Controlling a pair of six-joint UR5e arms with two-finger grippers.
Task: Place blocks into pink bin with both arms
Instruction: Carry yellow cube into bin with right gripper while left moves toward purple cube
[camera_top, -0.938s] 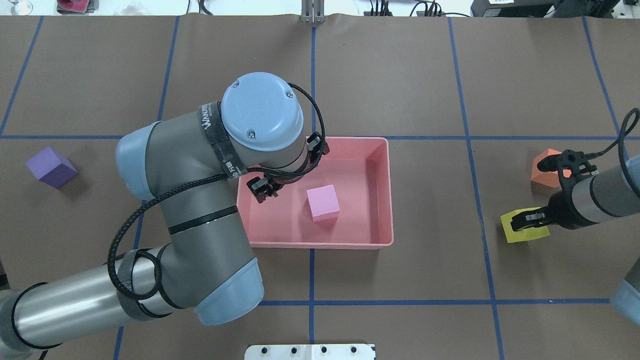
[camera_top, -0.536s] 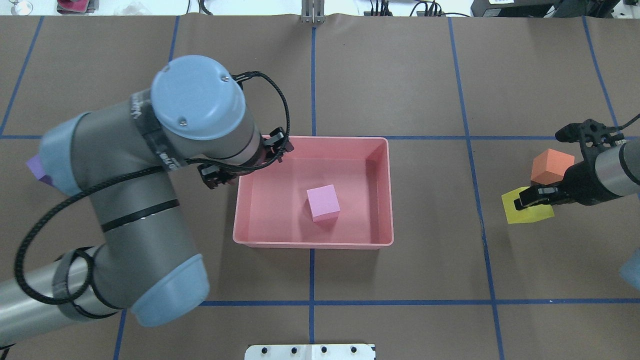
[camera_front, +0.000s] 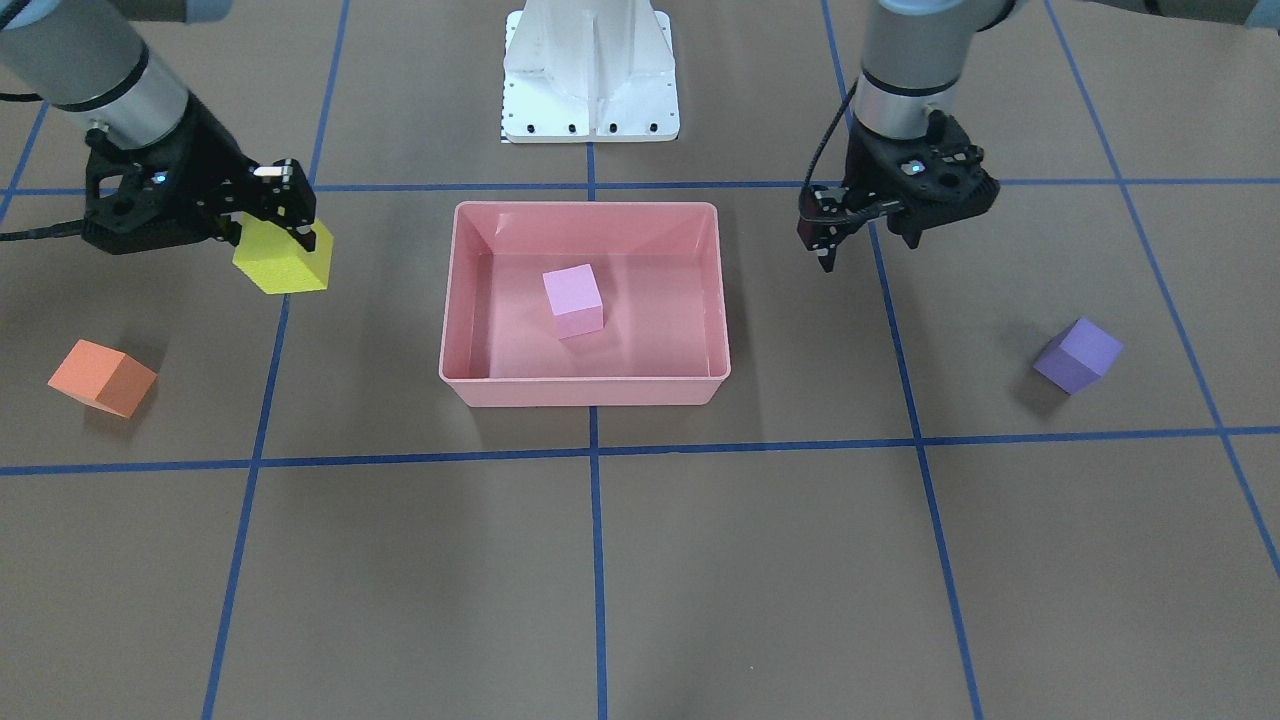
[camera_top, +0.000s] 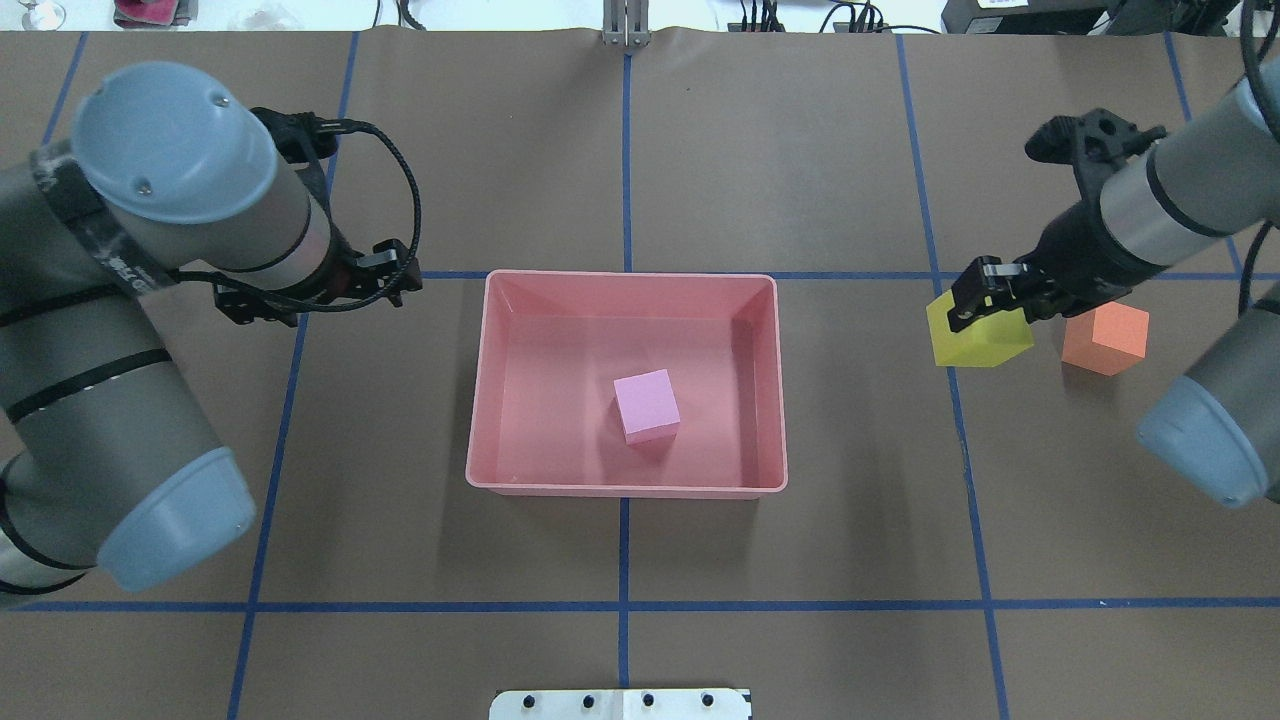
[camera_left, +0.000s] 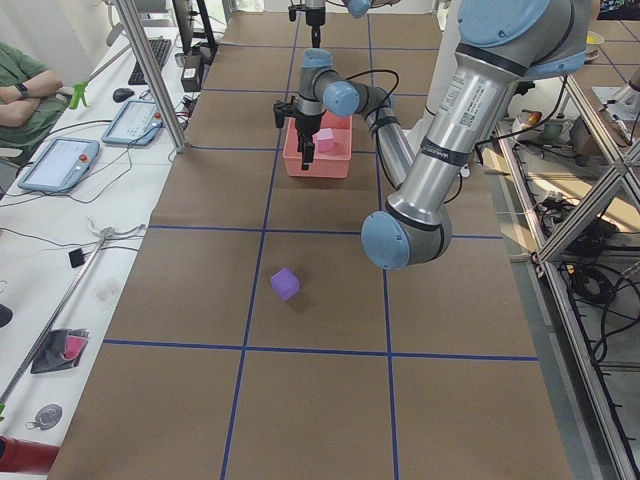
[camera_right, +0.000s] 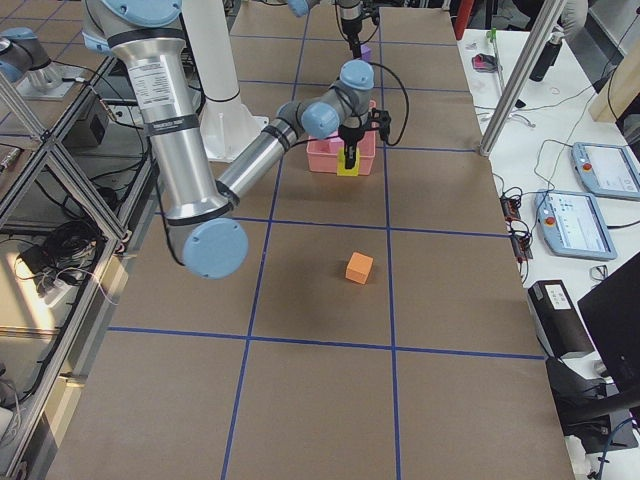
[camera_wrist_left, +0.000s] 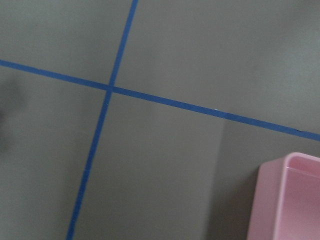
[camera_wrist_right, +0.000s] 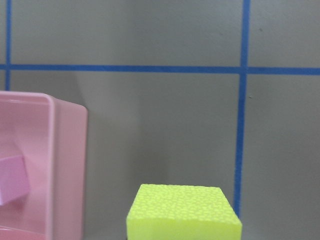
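The pink bin (camera_top: 625, 489) sits mid-table with the light pink block (camera_top: 647, 405) inside; both show in the front view, bin (camera_front: 585, 386) and block (camera_front: 573, 300). My right gripper (camera_top: 985, 305) is shut on the yellow block (camera_top: 980, 338) and holds it above the table, right of the bin; the front view shows gripper (camera_front: 285, 222) and block (camera_front: 283, 264). The orange block (camera_top: 1105, 338) lies on the table beside it. My left gripper (camera_top: 318, 293) is open and empty, left of the bin. The purple block (camera_front: 1077, 355) lies further out; the left arm hides it overhead.
The white base pedestal (camera_front: 590, 70) stands at the robot's side of the table. Blue tape lines (camera_top: 625, 150) grid the brown table cover. The left wrist view shows only a bin corner (camera_wrist_left: 290, 200). The right wrist view shows the bin wall (camera_wrist_right: 67, 160) left of the yellow block (camera_wrist_right: 182, 212).
My left arm has swung left, out of the bin to the table beside it. My right gripper has lifted the yellow block off the table and carried it toward the bin.
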